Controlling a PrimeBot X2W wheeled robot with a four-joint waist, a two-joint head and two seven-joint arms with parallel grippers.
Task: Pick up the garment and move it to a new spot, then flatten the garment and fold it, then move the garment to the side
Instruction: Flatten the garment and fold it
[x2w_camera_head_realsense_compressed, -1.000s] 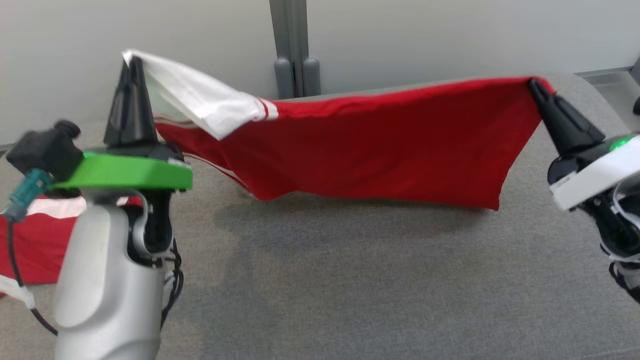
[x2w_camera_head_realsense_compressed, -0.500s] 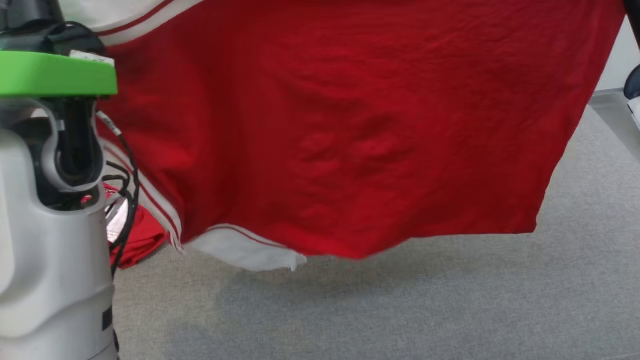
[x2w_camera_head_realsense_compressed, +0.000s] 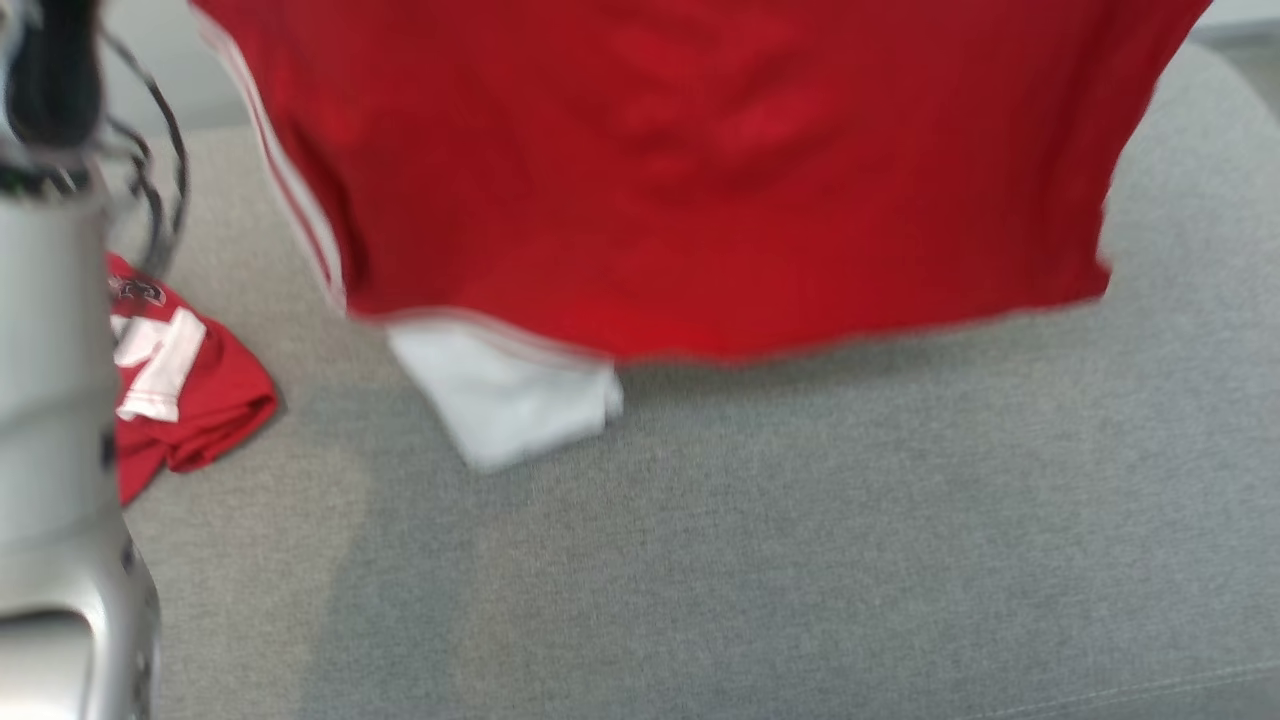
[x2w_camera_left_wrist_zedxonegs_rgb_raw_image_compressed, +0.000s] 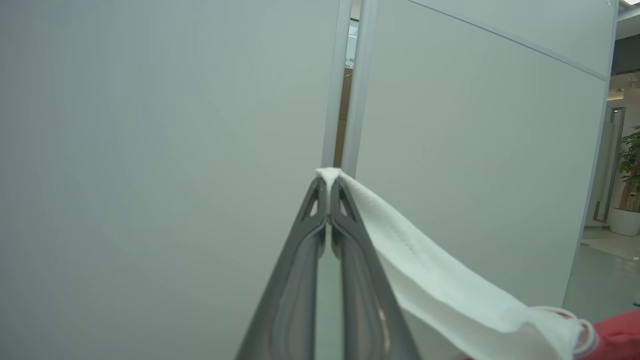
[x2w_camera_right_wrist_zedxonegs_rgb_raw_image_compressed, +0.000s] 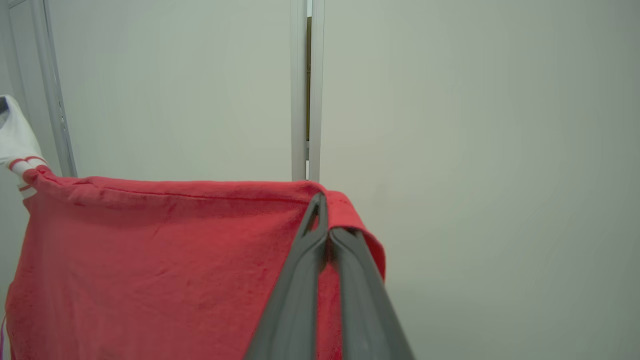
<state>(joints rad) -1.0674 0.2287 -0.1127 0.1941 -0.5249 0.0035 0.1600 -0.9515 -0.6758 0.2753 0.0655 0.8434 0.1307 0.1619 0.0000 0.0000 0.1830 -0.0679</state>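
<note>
The garment (x2w_camera_head_realsense_compressed: 700, 180) is a red shirt with white sleeves and white stripes. It hangs spread wide above the grey padded surface (x2w_camera_head_realsense_compressed: 750, 560), and one white sleeve (x2w_camera_head_realsense_compressed: 505, 400) dangles below its hem. My left gripper (x2w_camera_left_wrist_zedxonegs_rgb_raw_image_compressed: 328, 181) is shut on the white edge of the garment (x2w_camera_left_wrist_zedxonegs_rgb_raw_image_compressed: 425, 270), held high before a pale wall. My right gripper (x2w_camera_right_wrist_zedxonegs_rgb_raw_image_compressed: 323, 201) is shut on the garment's red top corner (x2w_camera_right_wrist_zedxonegs_rgb_raw_image_compressed: 150, 260). In the head view my left arm's pale forearm (x2w_camera_head_realsense_compressed: 50, 420) stands at the left edge. That view is blurred.
A second red garment (x2w_camera_head_realsense_compressed: 190, 400) with white print lies crumpled on the grey surface at the left, beside my left forearm. Pale partition panels (x2w_camera_right_wrist_zedxonegs_rgb_raw_image_compressed: 175, 90) with a narrow gap (x2w_camera_right_wrist_zedxonegs_rgb_raw_image_compressed: 307, 90) stand behind. A potted plant (x2w_camera_left_wrist_zedxonegs_rgb_raw_image_compressed: 631, 165) is far off to the right.
Both grippers have risen with the garment, which went from a low sagging band to a tall hanging sheet with its hem clear of the surface. The head view has shifted too.
</note>
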